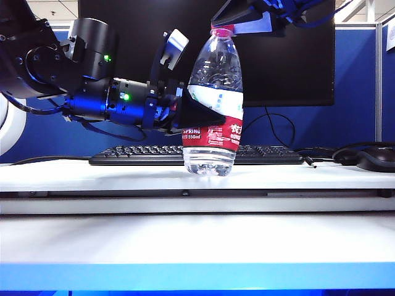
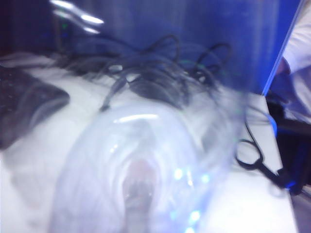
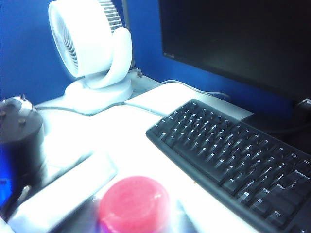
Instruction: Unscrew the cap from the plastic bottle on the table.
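Note:
The clear plastic bottle (image 1: 213, 68) with its white-and-red label stands upright on the white table (image 1: 123, 176). My left gripper (image 1: 207, 114) reaches in from the left and is shut on the bottle's labelled middle. In the left wrist view the blurred bottle (image 2: 146, 170) fills the near field and hides the fingers. The red-pink cap (image 1: 222, 29) sits on the neck. My right gripper (image 1: 229, 26) reaches in level from the right around it. In the right wrist view the cap (image 3: 134, 203) lies between blurred jaws that stand slightly off its sides.
A black keyboard (image 1: 154, 154) lies right behind the bottle, with a dark monitor (image 1: 278, 61) behind that. A mouse (image 1: 376, 157) and cables sit at the right. A white fan (image 3: 92, 53) stands on the far left of the desk. A tangle of cables (image 2: 160, 82) lies past the bottle.

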You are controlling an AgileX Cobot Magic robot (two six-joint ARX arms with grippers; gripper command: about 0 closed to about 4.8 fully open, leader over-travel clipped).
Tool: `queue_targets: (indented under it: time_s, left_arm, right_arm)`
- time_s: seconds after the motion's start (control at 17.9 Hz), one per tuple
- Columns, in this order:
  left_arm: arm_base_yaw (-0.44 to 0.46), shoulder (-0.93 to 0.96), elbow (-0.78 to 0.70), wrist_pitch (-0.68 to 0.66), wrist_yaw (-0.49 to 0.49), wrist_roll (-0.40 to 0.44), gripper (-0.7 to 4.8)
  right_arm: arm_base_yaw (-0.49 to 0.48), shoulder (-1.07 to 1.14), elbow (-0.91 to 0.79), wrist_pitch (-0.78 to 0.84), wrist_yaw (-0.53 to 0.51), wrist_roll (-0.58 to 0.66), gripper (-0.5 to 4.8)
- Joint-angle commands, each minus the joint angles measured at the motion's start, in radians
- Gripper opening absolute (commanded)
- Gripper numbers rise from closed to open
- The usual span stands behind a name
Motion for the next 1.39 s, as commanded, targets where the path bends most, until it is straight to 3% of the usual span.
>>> queue_targets:
  time_s: [0.06,0.11,0.28,0.39,0.56,0.84,1.39]
  left_arm:
    - [0.008,0.008,-0.009,-0.042,0.000,-0.006,0.18]
    - [0.008,0.008,-0.009,-0.042,0.000,-0.006,0.18]
    - [0.008,0.008,-0.009,-0.042,0.000,-0.006,0.18]
    - [0.008,0.008,-0.009,-0.042,-0.001,-0.006,0.18]
    - [0.008,0.008,-0.009,-0.039,-0.007,-0.002,0.21]
    - [0.008,0.008,-0.010,-0.035,-0.006,-0.002,0.21]
    - [0.008,0.008,-0.009,-0.027,-0.006,-0.003,0.26]
  right_arm:
    - [-0.004,-0.016,0.014,0.100,0.040,0.071,4.12]
    - [-0.001,-0.016,0.014,0.100,0.049,0.087,4.79]
    - [0.012,-0.021,0.013,0.089,0.042,0.129,4.79]
    - [0.045,-0.024,0.013,0.049,0.092,0.129,4.79]
    - [0.161,-0.059,0.013,-0.031,0.346,0.138,4.79]
    - [0.276,-0.058,0.013,-0.075,0.541,0.139,4.79]
    - [0.285,-0.035,0.013,-0.068,0.542,0.204,4.79]
